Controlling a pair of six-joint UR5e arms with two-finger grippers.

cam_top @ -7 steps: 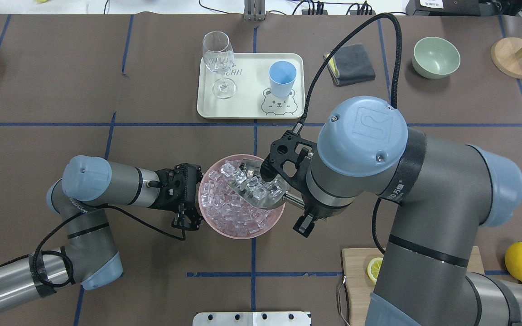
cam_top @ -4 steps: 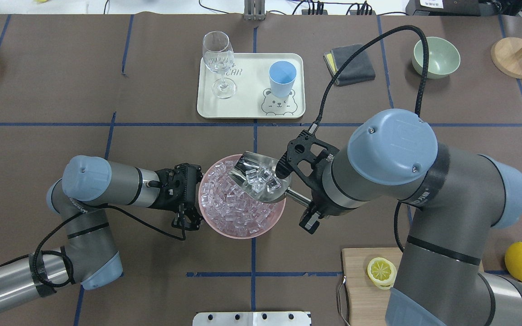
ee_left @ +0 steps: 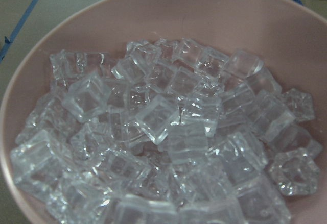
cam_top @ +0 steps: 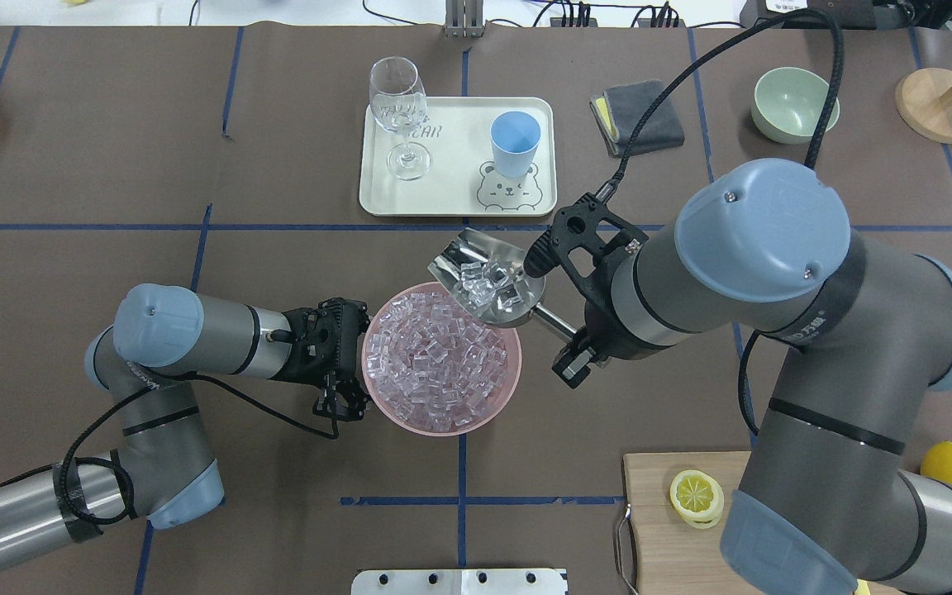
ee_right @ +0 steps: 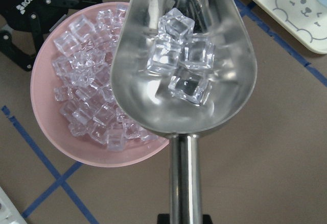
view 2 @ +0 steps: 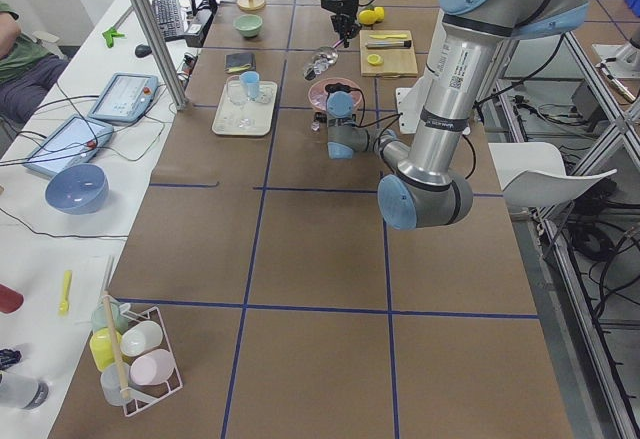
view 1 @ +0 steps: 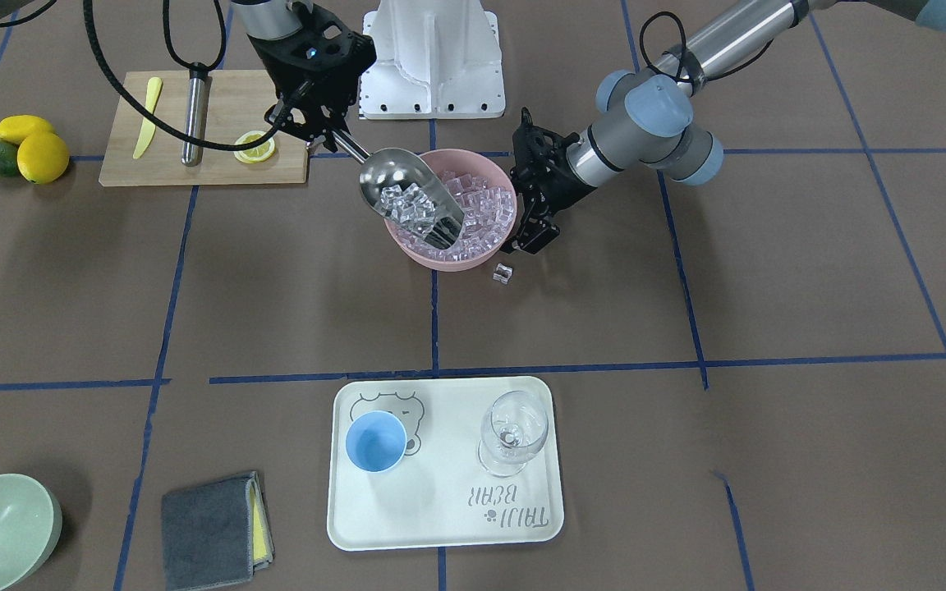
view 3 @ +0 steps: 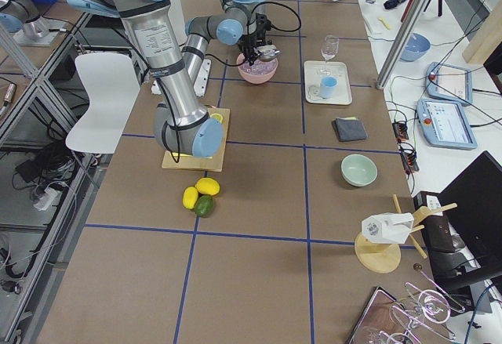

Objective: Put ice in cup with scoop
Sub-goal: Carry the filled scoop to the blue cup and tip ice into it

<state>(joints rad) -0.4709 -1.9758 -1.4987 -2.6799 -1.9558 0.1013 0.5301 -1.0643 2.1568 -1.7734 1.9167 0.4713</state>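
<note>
We are seeing the right tool (cam_top: 568,345) clamping the thin rod handle of the scoop (cam_top: 488,285), which is hanging raised over the pink bowl's (cam_top: 366,368) rim on the side facing the tray (cam_top: 451,186). A handful of ice (ee_right: 179,68) is lying in the scoop's trough, and many more cubes are filling the bowl. The left tool (cam_top: 350,357) is sitting just beside the bowl's opposite rim with its jaws spread wide and gripping nothing; we cannot tell whether it is touching the bowl. One loose cube (view 1: 503,272) is lying on the counter (view 1: 276,287) just beside the bowl. The cup (cam_top: 515,140) is standing upright on the tray next to a stemmed glass (cam_top: 400,107), well apart from the scoop.
</note>
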